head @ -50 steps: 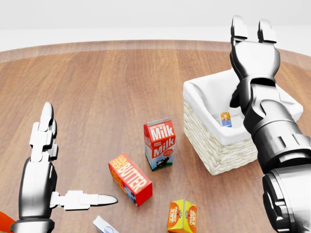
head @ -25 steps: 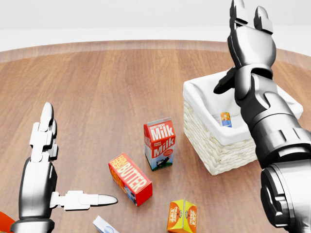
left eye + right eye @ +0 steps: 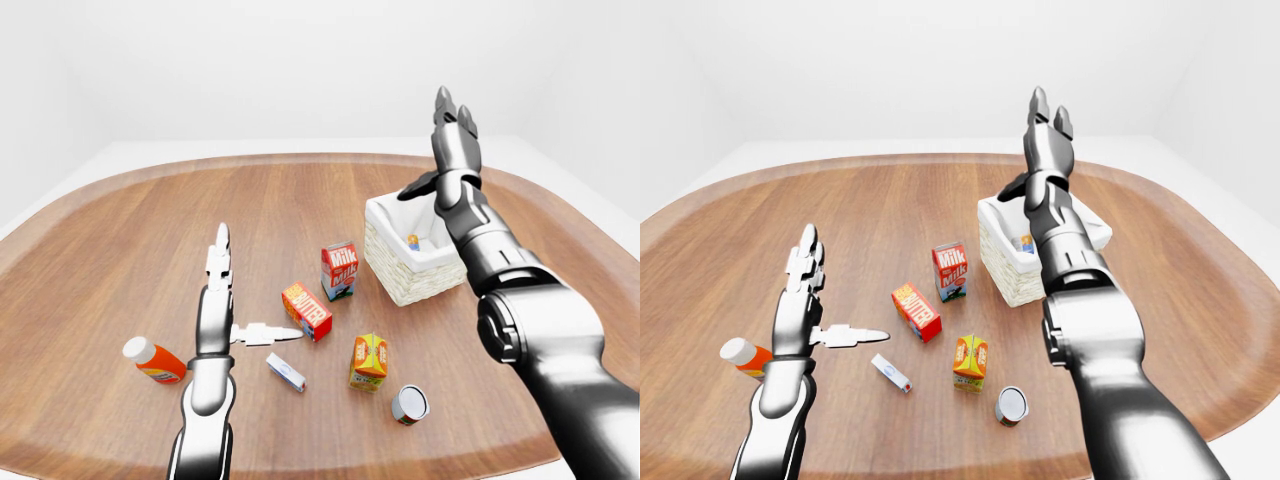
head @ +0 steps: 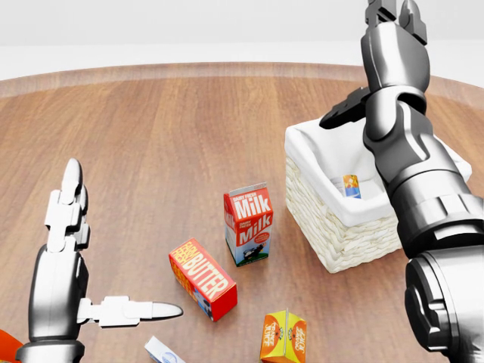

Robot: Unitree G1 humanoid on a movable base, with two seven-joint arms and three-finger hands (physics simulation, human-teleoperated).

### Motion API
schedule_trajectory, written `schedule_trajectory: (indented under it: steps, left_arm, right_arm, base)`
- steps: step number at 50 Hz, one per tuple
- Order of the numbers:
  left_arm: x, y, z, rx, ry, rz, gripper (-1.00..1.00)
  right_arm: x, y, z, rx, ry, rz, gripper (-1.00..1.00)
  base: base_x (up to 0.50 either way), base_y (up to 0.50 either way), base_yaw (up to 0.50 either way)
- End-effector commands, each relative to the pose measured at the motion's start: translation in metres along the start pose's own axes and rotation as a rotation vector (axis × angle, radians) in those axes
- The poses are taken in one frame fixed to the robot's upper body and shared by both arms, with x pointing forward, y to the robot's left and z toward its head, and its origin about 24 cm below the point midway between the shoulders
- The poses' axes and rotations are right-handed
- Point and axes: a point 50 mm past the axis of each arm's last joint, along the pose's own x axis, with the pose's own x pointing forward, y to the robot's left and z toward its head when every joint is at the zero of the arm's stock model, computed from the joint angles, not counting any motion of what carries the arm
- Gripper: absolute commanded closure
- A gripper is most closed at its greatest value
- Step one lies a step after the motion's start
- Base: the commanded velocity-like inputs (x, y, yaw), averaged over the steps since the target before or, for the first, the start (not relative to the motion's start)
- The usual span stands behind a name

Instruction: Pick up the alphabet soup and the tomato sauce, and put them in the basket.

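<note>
The right hand [image 3: 452, 125] is raised above the basket [image 3: 405, 262], fingers straight and spread, thumb [image 3: 416, 186] jutting sideways, holding nothing. The basket, wicker with a white liner, stands toward the right side of the round wooden table [image 3: 120, 230], and a small box [image 4: 351, 185] lies inside it against the liner. The left hand [image 3: 220, 290] hangs over the near left part of the table, fingers apart and empty. A milk carton [image 3: 339, 270] stands just beside the basket, a butter box [image 3: 306, 311] next to it. Nearer the table's bottom edge sit an orange carton [image 3: 369, 361], a silver-topped can [image 3: 409, 404], a small white box [image 3: 285, 372] and a red bottle [image 3: 153, 360] lying down.
</note>
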Motion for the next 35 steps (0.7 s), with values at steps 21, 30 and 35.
schedule_trajectory:
  steps: [21, 30, 35]
  left_arm:
    - [0.001, 0.001, 0.003, 0.006, -0.012, 0.001, -1.00]
    - [0.000, 0.001, 0.003, 0.008, -0.012, 0.000, -1.00]
    - [0.000, 0.001, 0.002, 0.008, -0.009, -0.001, -1.00]
  right_arm:
    - [-0.005, 0.002, 0.000, 0.226, 0.019, -0.020, -1.00]
    - [-0.012, -0.002, 0.013, 0.293, -0.076, -0.026, -1.00]
    - [-0.018, -0.008, 0.022, 0.337, -0.139, -0.034, -1.00]
  base:
    - [0.00, 0.00, 0.00]
    - [0.00, 0.00, 0.00]
    - [0.00, 0.00, 0.00]
